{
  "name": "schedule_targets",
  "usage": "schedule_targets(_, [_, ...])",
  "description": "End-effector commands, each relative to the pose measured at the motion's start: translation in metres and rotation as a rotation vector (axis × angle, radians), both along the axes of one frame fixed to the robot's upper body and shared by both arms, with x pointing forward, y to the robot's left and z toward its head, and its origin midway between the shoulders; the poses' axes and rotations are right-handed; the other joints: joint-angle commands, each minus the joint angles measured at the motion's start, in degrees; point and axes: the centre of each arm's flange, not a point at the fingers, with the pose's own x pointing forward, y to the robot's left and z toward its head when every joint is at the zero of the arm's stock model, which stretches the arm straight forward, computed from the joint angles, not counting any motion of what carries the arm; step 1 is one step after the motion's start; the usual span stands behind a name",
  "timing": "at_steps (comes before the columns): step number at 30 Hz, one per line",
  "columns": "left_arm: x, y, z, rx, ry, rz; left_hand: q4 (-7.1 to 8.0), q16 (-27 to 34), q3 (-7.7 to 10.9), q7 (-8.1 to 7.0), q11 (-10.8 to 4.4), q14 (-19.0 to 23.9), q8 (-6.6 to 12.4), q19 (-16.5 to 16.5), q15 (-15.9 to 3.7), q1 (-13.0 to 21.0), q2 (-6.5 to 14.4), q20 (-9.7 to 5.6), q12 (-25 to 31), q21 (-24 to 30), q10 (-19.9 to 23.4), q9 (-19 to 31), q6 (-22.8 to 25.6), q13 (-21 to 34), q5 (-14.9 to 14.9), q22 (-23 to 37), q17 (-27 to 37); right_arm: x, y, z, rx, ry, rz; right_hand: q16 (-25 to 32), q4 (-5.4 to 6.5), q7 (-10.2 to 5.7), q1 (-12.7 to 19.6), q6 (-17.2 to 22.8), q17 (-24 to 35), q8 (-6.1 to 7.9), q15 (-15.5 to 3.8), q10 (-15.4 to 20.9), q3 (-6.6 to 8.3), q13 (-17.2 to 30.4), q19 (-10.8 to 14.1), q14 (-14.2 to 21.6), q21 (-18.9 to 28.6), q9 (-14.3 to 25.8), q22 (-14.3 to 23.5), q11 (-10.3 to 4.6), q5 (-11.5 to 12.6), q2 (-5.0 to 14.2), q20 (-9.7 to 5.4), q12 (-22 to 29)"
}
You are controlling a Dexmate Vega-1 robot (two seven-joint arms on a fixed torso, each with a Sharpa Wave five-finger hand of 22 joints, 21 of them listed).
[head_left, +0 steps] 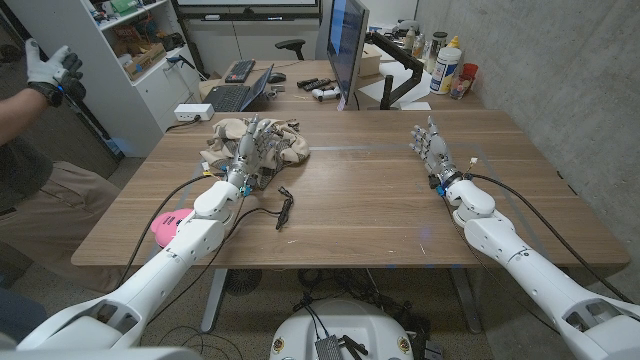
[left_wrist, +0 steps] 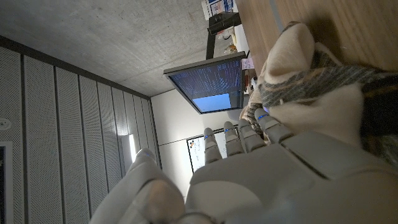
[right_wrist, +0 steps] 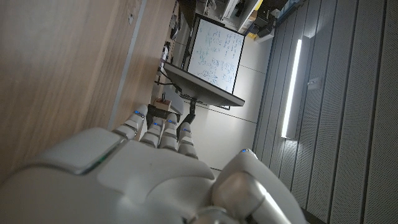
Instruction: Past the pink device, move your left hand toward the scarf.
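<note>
Fingers (head_left: 252, 130) of the left hand (head_left: 247, 150) spread loosely, holding nothing, already over the scarf (head_left: 285, 148) at eleven o'clock; the pink device (head_left: 168, 225) lies behind at seven. Reach looks nearly finished. Right hand (head_left: 432, 148) stands open.

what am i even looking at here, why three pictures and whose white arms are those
Those are the two arms of a robot standing at a wooden table, each ending in a hand with fingers. The wide picture comes from a camera on its head, looking down. The other two come from cameras on its wrists, so they look tilted and odd.

The left hand has reached the beige scarf bunched up on the table; the left wrist picture shows the scarf right by the fingers, though I cannot tell if they grip it. The right hand holds nothing, fingers apart. A pink device lies beside the left arm, and a black cable lies nearby. A person's gloved hand shows at the edge.
</note>
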Motion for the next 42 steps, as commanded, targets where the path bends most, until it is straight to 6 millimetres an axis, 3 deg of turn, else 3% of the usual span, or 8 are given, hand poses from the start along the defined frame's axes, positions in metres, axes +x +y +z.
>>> schedule_targets(1, [-0.003,-0.006,0.003,0.017,-0.013,-0.022,0.08,0.24,0.40,-0.57,0.05,0.44,0.32,0.45,-0.59,0.51,-0.10,0.03,0.46,0.24,0.49,0.12,-0.13,0.25,0.33,0.20,0.21,-0.004,-0.002,-0.002,0.007,-0.003,-0.002,0.27,0.36,-0.06,0.37,0.57,0.23,0.40,0.40,0.33,0.05,0.22,-0.36,0.00,0.25,0.15,0.16,0.00,0.30,1.17,0.02,0.18])
schedule_targets(16, [-0.001,-0.008,0.013,0.030,-0.042,-0.039,-0.04,0.18,0.35,-0.52,0.06,0.21,0.37,0.45,-0.43,0.49,-0.05,0.07,0.45,0.12,0.44,0.12,0.00,0.24,0.31,0.21,0.21,-0.003,-0.004,0.004,0.006,-0.004,-0.010,0.25,0.37,-0.06,0.35,0.56,0.23,0.39,0.43,0.34,0.06,0.22,-0.17,-0.04,-0.14,0.15,0.17,0.05,0.26,1.17,0.02,0.17])
schedule_targets(17, [-0.001,-0.008,0.015,0.036,-0.047,-0.041,-0.08,0.11,0.33,-0.42,0.41,0.02,0.38,0.41,-0.90,0.49,-0.03,-0.39,0.47,0.07,0.48,0.12,0.03,0.24,0.30,0.21,0.20,-0.003,-0.004,0.004,0.001,-0.007,-0.009,0.25,0.37,-0.06,0.35,0.57,0.23,0.39,0.41,0.32,0.06,0.22,-0.14,-0.04,-0.16,0.15,0.17,0.03,0.25,1.17,0.00,0.17])
schedule_targets(18, [-0.001,-0.008,0.017,0.042,-0.053,-0.039,-0.21,0.07,0.30,-0.27,0.35,-0.17,0.40,0.47,-1.63,0.51,0.00,-2.42,0.50,0.00,0.55,0.10,0.13,0.23,0.30,0.18,0.18,-0.003,-0.004,0.004,0.002,-0.005,-0.009,0.25,0.37,0.00,0.35,0.59,0.23,0.39,0.39,0.31,0.07,0.22,-0.10,-0.04,-0.19,0.15,0.17,-0.01,0.25,1.17,-0.03,0.16])
schedule_targets(20, [-0.001,-0.007,0.021,0.052,-0.064,-0.039,-0.43,0.08,0.25,0.00,0.51,-0.24,0.49,0.96,-2.75,0.60,0.03,-5.10,0.52,0.02,0.62,0.09,0.45,0.21,0.28,0.13,0.12,-0.002,-0.004,0.004,-0.006,-0.010,-0.008,0.26,0.38,-0.05,0.35,0.57,0.23,0.39,0.36,0.27,0.07,0.22,-0.09,-0.03,-0.27,0.15,0.17,0.03,0.24,1.17,-0.02,0.14])
schedule_targets(21, [-0.002,-0.006,0.022,0.056,-0.069,-0.038,-0.46,0.08,0.25,0.15,0.47,-0.24,0.51,1.07,-2.98,0.62,0.03,-5.39,0.53,0.04,0.64,0.09,0.52,0.20,0.28,0.12,0.11,-0.002,-0.004,0.004,-0.001,-0.007,-0.008,0.27,0.38,-0.04,0.35,0.56,0.23,0.38,0.33,0.29,0.07,0.22,-0.08,-0.01,-0.30,0.15,0.17,0.05,0.24,1.17,0.01,0.15])
schedule_targets(28, [-0.005,-0.006,0.030,0.070,-0.092,-0.049,-0.61,-0.02,0.23,0.16,0.51,-0.54,0.53,0.78,-3.03,0.69,0.06,-4.13,0.52,-0.17,0.62,0.08,0.68,0.19,0.28,0.09,0.08,-0.002,-0.004,0.004,0.002,-0.007,-0.010,0.27,0.38,-0.04,0.35,0.55,0.23,0.37,0.33,0.29,0.09,0.22,0.03,0.01,-0.49,0.15,0.17,0.00,0.22,1.17,-0.03,0.15])
schedule_targets(42, [-0.009,0.002,0.038,0.105,-0.117,-0.018,-0.77,-0.08,0.18,-0.07,0.38,-0.87,0.49,0.27,-2.67,0.72,0.10,-3.18,0.45,-0.45,0.45,0.07,0.70,0.18,0.26,0.08,0.06,-0.001,-0.003,0.008,-0.005,-0.015,-0.017,0.26,0.39,-0.01,0.34,0.54,0.23,0.36,0.36,0.35,0.11,0.22,0.19,-0.01,-0.94,0.15,0.19,0.03,0.18,1.18,-0.02,0.16])
